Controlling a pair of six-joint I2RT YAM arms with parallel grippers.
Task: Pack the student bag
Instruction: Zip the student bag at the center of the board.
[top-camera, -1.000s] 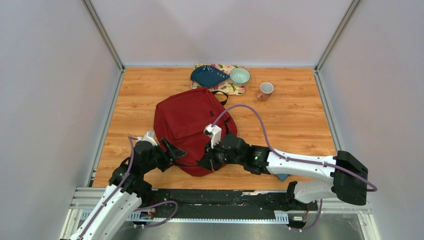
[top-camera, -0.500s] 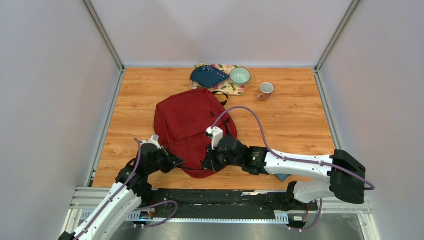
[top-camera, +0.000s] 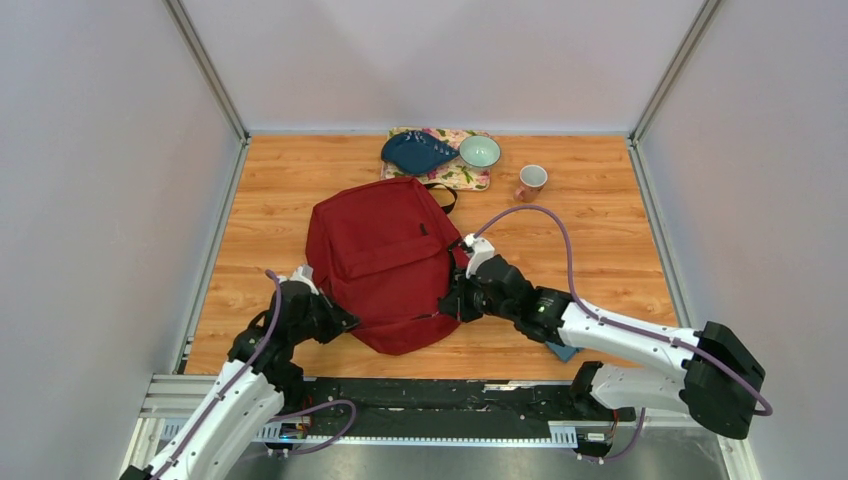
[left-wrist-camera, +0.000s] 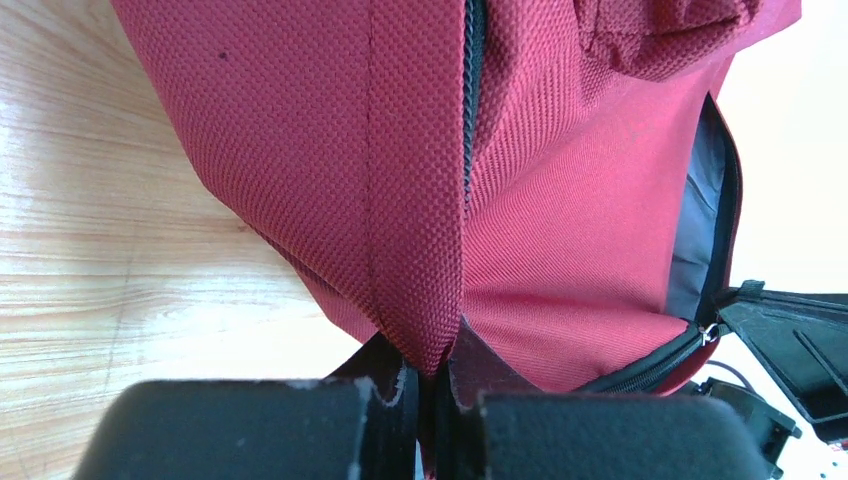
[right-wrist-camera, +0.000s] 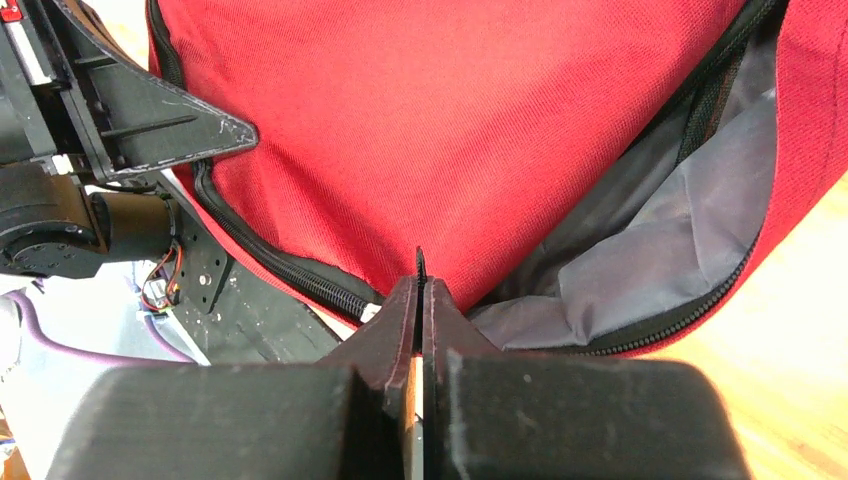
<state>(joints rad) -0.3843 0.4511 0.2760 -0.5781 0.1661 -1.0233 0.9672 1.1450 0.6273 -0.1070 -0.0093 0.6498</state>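
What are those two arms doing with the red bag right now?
Two robot arms are working on the bag, which lies flat on the table. The left gripper is shut on a fold of fabric at the bag's near edge. The right gripper is shut on what looks like the zip pull. The zip is partly open there, showing grey lining. A pouch, bowl and mug sit at the far edge.
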